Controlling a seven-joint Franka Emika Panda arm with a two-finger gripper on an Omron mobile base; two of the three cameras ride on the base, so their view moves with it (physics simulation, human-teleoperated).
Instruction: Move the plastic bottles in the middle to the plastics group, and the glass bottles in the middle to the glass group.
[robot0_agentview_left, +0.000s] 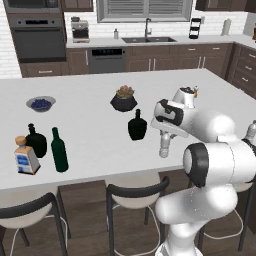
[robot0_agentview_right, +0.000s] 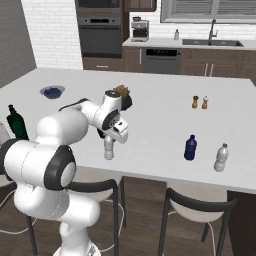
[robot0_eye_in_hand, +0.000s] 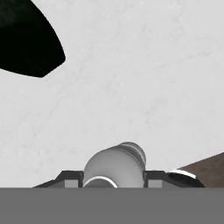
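My gripper (robot0_agentview_left: 164, 137) (robot0_agentview_right: 109, 141) (robot0_eye_in_hand: 113, 177) is shut on a small clear plastic bottle (robot0_agentview_left: 163, 148) (robot0_agentview_right: 109, 151) (robot0_eye_in_hand: 114, 164), gripped near its top and upright near the counter's front edge. I cannot tell whether its base touches the surface. A squat black flask (robot0_agentview_left: 137, 125) (robot0_eye_in_hand: 26, 39) stands in the middle, just behind and left of the held bottle. At the left end stand another black flask (robot0_agentview_left: 35, 141), a cork-stoppered square bottle (robot0_agentview_left: 26, 158) and the tall green bottle (robot0_agentview_left: 59, 150) (robot0_agentview_right: 17, 123). At the right end stand a dark blue bottle (robot0_agentview_right: 190, 148) and a clear plastic bottle (robot0_agentview_right: 221, 157).
A potted plant (robot0_agentview_left: 124, 98) stands behind the middle flask, and a bowl of blueberries (robot0_agentview_left: 41, 103) sits at the back left. Two small shakers (robot0_agentview_right: 200, 102) stand behind the right-hand bottles. Stools (robot0_agentview_left: 135, 192) line the white counter's (robot0_agentview_left: 95, 75) front edge.
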